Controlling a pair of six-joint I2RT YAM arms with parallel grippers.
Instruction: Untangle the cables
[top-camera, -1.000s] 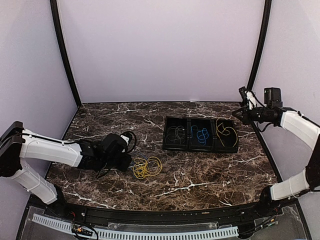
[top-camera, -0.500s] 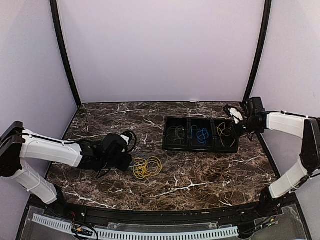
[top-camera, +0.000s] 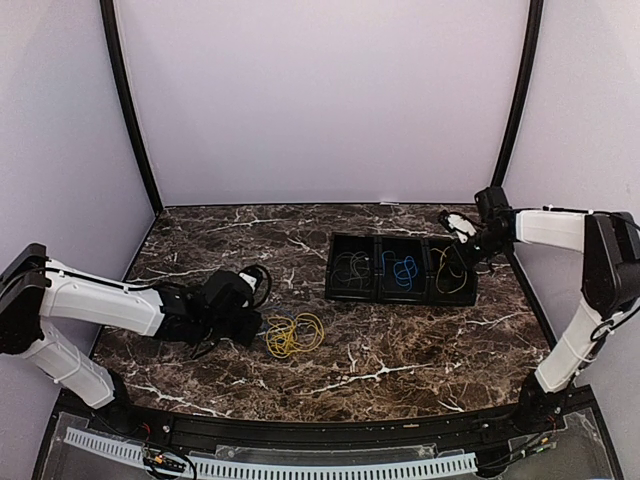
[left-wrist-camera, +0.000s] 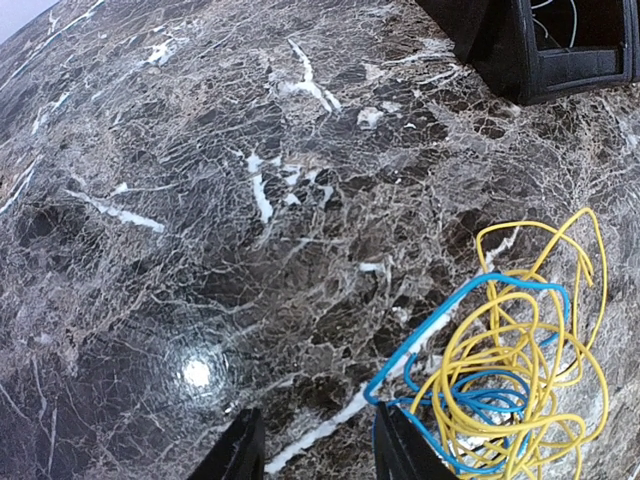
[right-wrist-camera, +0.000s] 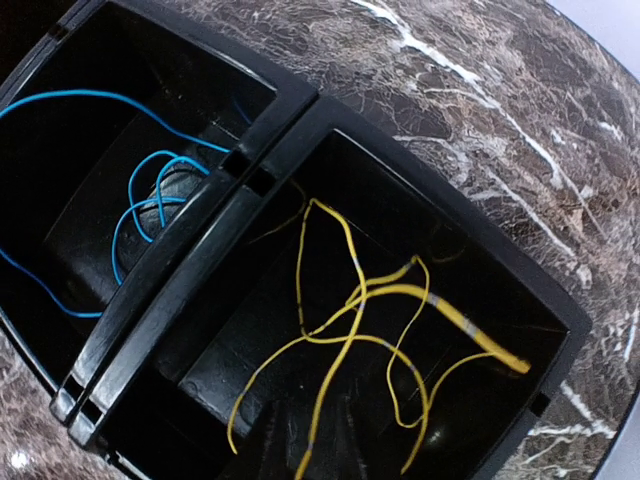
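Observation:
A tangle of yellow and blue cables (left-wrist-camera: 510, 380) lies on the marble left of centre, seen as a yellow knot (top-camera: 293, 335) from above. My left gripper (top-camera: 243, 322) sits just left of it, open (left-wrist-camera: 318, 452), with bare table between its fingers; its right finger (left-wrist-camera: 405, 450) is at the tangle's edge. My right gripper (top-camera: 460, 240) hovers over the right compartment, where a loose yellow cable (right-wrist-camera: 350, 330) lies and one strand runs down toward my wrist. Its own fingers are lost in the dark. A blue cable (right-wrist-camera: 140, 200) fills the middle compartment and a pale grey cable (top-camera: 352, 268) the left one.
The black three-compartment tray (top-camera: 400, 298) stands right of centre, its divider wall (right-wrist-camera: 200, 270) below my right wrist and its corner (left-wrist-camera: 560, 60) far off in the left wrist view. Black frame posts (top-camera: 515, 100) rise at the back corners.
My right arm has swung in from the far right and come down over the tray's right compartment. The left arm and the tangle have not moved.

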